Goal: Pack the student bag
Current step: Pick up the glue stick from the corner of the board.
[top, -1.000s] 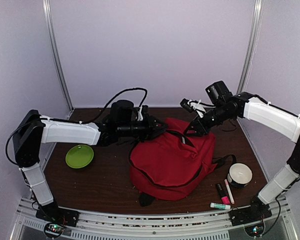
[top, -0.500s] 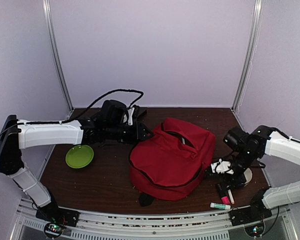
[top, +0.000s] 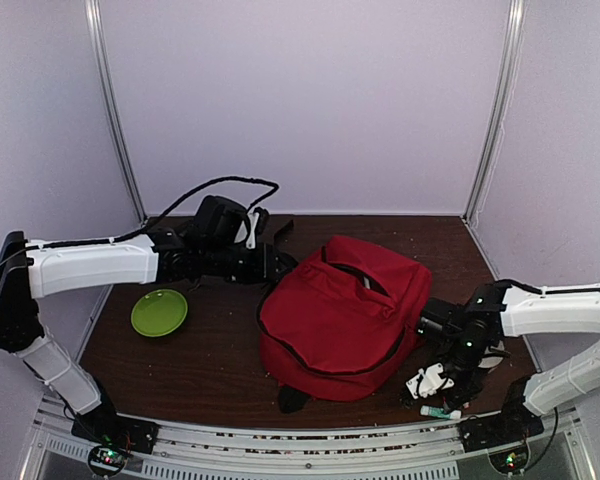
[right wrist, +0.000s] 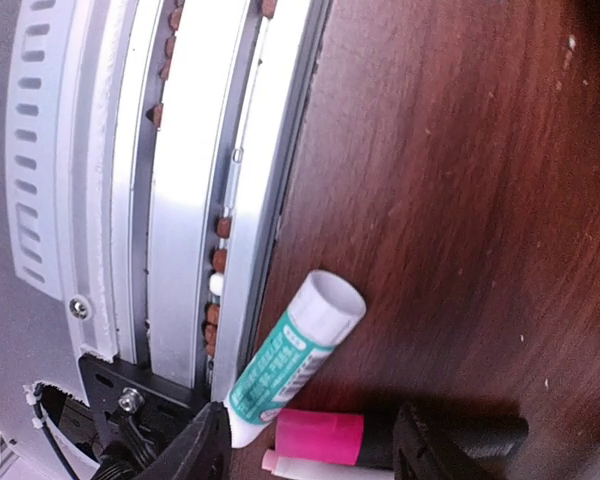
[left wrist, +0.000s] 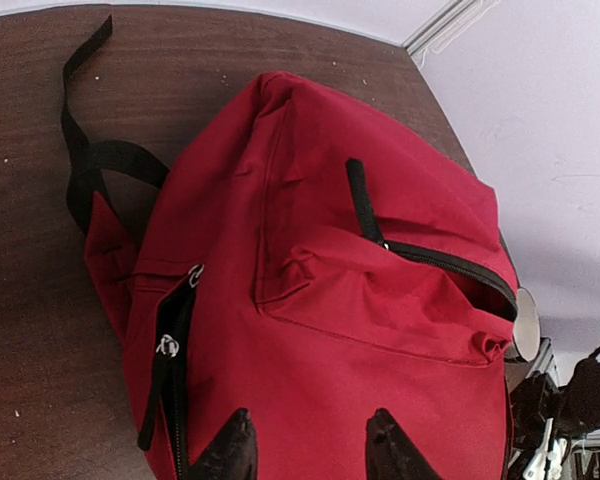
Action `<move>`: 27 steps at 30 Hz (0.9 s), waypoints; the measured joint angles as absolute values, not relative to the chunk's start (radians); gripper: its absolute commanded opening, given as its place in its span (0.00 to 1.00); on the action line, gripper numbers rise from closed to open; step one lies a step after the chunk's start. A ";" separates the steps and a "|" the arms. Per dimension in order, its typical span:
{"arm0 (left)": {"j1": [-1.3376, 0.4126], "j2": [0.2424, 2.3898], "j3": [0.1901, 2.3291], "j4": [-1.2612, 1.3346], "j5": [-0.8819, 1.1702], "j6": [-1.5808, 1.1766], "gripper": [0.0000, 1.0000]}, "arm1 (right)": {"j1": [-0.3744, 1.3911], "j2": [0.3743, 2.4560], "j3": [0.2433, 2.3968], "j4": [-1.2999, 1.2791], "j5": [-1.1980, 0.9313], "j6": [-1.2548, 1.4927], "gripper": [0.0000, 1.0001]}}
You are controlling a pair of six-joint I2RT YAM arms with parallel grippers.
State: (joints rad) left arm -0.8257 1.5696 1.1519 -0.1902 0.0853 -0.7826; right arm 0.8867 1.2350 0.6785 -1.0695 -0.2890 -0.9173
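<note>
The right gripper (right wrist: 318, 445) is held low over the table (right wrist: 460, 200) with jaws apart and nothing clamped. A pink highlighter (right wrist: 320, 437) is seen between the fingers, its long axis running from one finger towards the other, and a glue stick (right wrist: 295, 360) lies just beside it. The student bag (top: 340, 320) is found at the table's centre, to this gripper's left, with the left gripper (left wrist: 305, 450), likewise parted and empty, poised at its far-left edge.

Student bag (left wrist: 360, 330) cut off at top-right corner; white pen (right wrist: 310, 470) at bottom edge.
</note>
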 measured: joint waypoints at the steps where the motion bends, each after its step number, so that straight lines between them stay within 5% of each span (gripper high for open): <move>1: -0.824 1.565 1.152 -0.192 0.082 -0.783 0.40 | 0.901 1.253 0.678 -1.055 -0.287 -0.916 0.54; 5: -0.818 1.544 1.146 -0.197 0.067 -0.780 0.41 | 0.976 1.330 0.672 -0.995 -0.268 -0.901 0.52; 18: -0.803 1.501 1.093 -0.199 0.043 -0.779 0.41 | 1.019 1.457 0.728 -0.957 -0.234 -0.763 0.20; 27: -0.788 1.497 1.084 -0.197 0.044 -0.779 0.42 | 1.022 1.541 0.988 -1.085 -0.514 -0.735 0.16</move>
State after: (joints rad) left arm -0.7879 1.4975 1.0840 -0.1967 0.0444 -0.7788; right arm 1.0222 1.5410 0.9878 -1.0855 -0.5137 -0.7345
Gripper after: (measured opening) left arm 0.415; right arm 0.203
